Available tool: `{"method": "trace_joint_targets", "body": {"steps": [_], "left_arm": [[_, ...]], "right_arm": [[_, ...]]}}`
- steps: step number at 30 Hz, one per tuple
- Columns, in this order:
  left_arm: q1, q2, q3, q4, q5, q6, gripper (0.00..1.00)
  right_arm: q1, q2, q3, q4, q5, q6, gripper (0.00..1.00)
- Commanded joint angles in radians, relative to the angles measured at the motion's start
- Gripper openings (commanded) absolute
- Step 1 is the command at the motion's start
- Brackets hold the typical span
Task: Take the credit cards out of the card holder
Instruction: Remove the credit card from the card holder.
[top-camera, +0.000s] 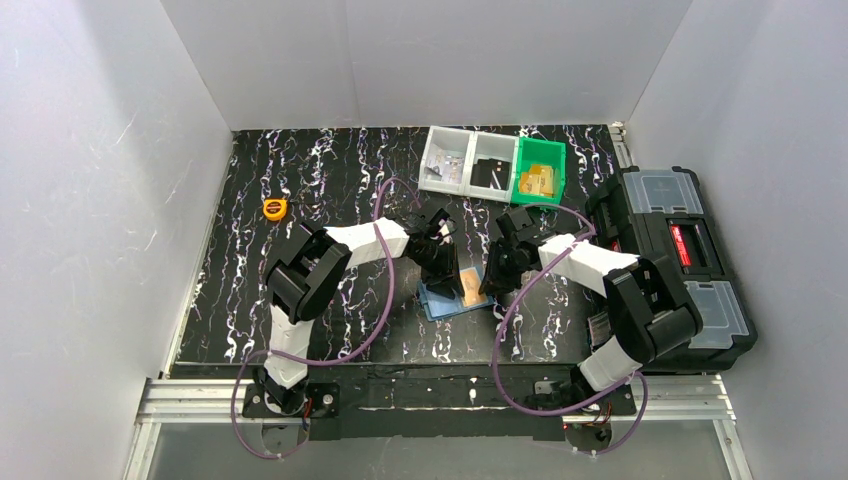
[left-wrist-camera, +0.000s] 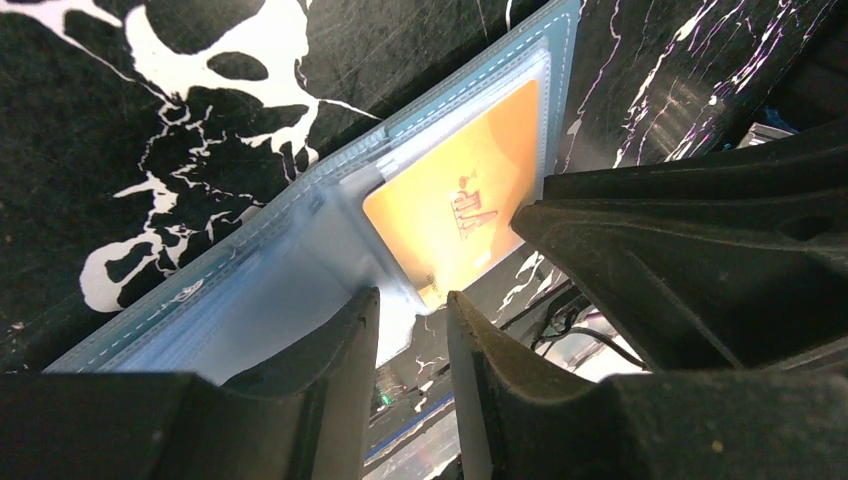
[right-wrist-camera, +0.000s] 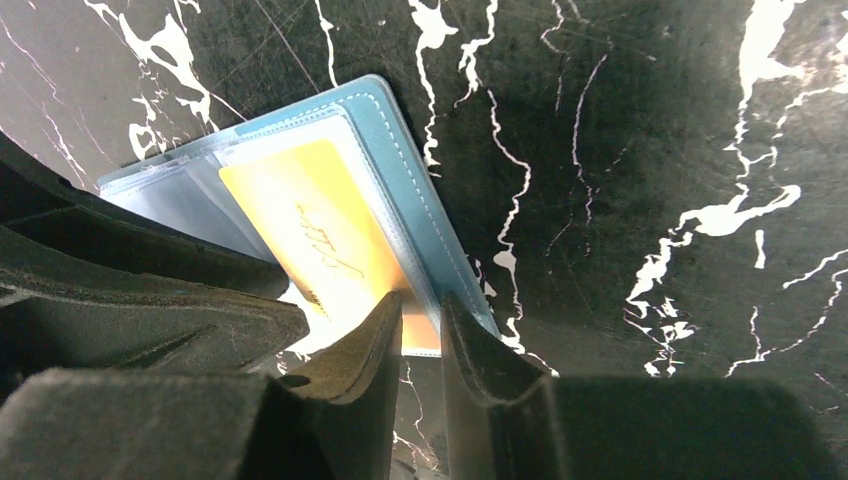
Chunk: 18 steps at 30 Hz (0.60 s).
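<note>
1. Position: the holder (top-camera: 437, 303) is laid open and flat at the centre of the table (top-camera: 330, 170). One orange card (right-wrist-camera: 310, 230) is seen in a clear sleeve on its 3 o'clock leaf. Whether other cards are present cannot be told.
2. Left gripper (left-wrist-camera: 412, 300): it is set down at the 9 o'clock leaf. Its jaws are drawn close, with a narrow gap left between them. The pale sleeve runs up to the fingertips (left-wrist-camera: 362, 312). Whether the leaf is pinched or only pressed down cannot be told.
3. Right gripper (right-wrist-camera: 420, 305): it is set at the 3 o'clock side, over the card's outer end. Its jaws are nearly together, and orange is visible in the gap. A firm pinch on the card cannot be confirmed.
4. Step in hand, as judged: the holder is being steadied while the card's free end is sought.
5. Next move, as judged: the card must be clamped alone, without the sleeve, and then drawn toward 3 o'clock along the sleeve. The holder must be kept pinned, or it will be dragged along.
</note>
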Motion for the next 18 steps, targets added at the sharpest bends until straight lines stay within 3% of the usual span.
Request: {"method": "trace_joint_targets", "body": {"steps": [1, 18], "left_arm": [[0.009, -0.004, -0.033, -0.010, -0.028, 0.016, 0.31], [0.020, -0.008, -0.083, 0.087, 0.020, -0.010, 0.22]], "right_arm": [[0.030, 0.012, -0.012, 0.027, -0.015, 0.019, 0.27], [0.070, 0.043, -0.038, 0.066, -0.056, 0.066, 0.18]]}}
